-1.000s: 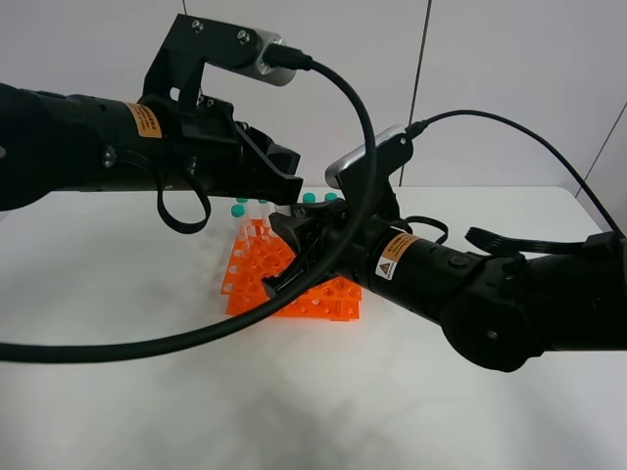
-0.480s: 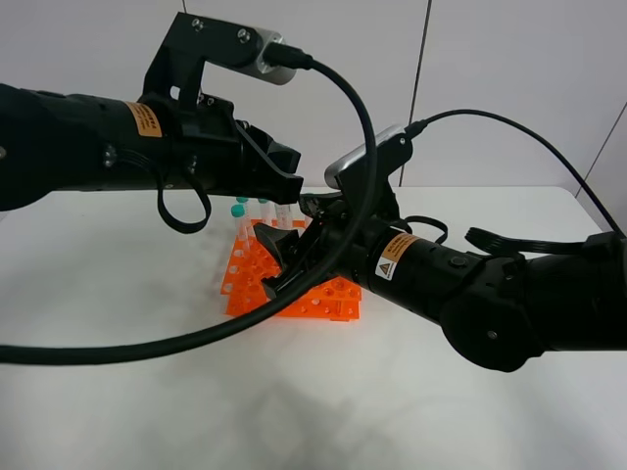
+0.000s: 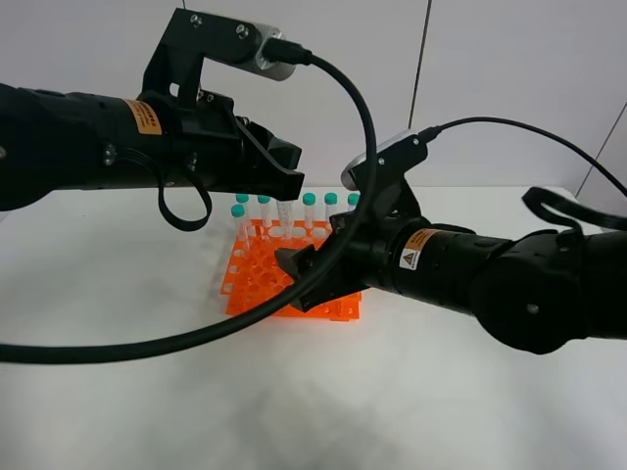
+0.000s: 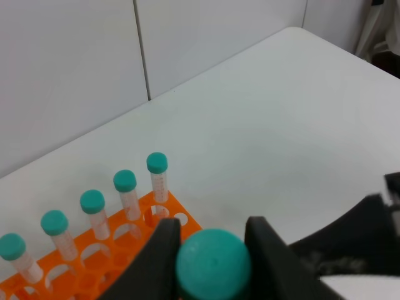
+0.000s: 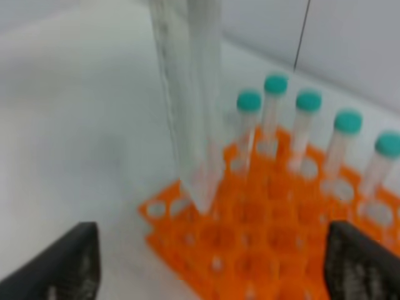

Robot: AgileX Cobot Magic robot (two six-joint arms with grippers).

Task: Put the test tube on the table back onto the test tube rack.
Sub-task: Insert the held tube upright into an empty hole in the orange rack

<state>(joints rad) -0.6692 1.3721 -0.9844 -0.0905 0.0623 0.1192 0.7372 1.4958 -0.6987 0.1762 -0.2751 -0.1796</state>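
Test tube (image 4: 213,262) held upright by its teal cap between closed left fingers (image 4: 153,262), tip just over orange rack (image 3: 257,284) on white tabletop (image 3: 147,372), right fingers (image 5: 59,265) spread wide and empty beside rack

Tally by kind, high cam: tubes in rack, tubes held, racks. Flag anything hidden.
Test tube rack: 1
Racked tubes: 6 visible
Held tube in left end effector: 1
Total: 8; arms may hide more
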